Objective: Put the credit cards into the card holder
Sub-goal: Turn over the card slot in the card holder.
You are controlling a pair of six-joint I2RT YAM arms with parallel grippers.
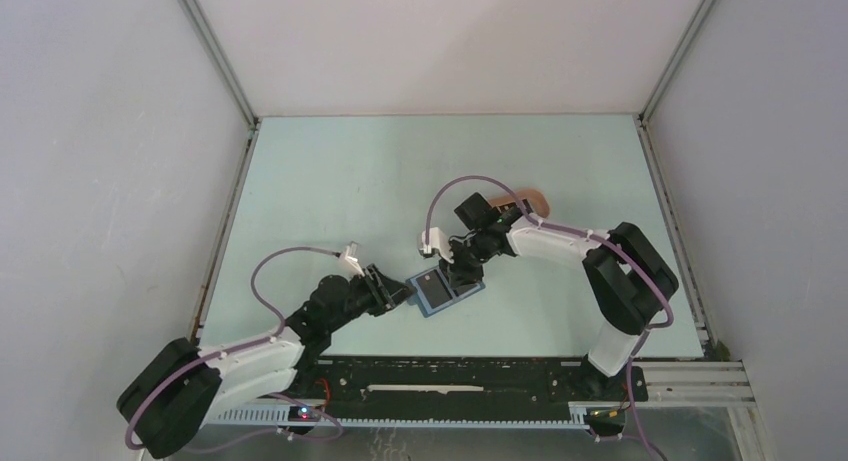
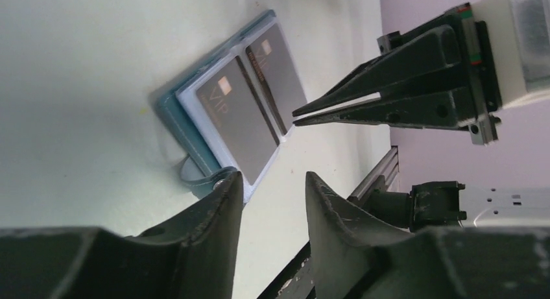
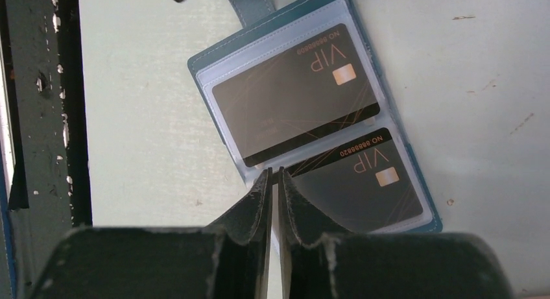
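The card holder (image 1: 445,293) lies open and flat on the table, lighter blue inside, with clear sleeves. Two black credit cards marked VIP sit in it side by side (image 3: 295,98) (image 3: 363,182); the left wrist view shows them too (image 2: 237,114) (image 2: 275,72). My right gripper (image 3: 274,172) points down at the holder's edge between the two cards, its jaws drawn together to a thin slit with nothing seen between them. My left gripper (image 2: 272,179) is open over bare table at the holder's near corner, one finger near the snap strap (image 2: 194,176).
A peach-pink tray (image 1: 520,201) lies behind the right arm, partly hidden by it. The black rail of the table's near edge (image 3: 39,117) runs close to the holder. White walls enclose the table on three sides.
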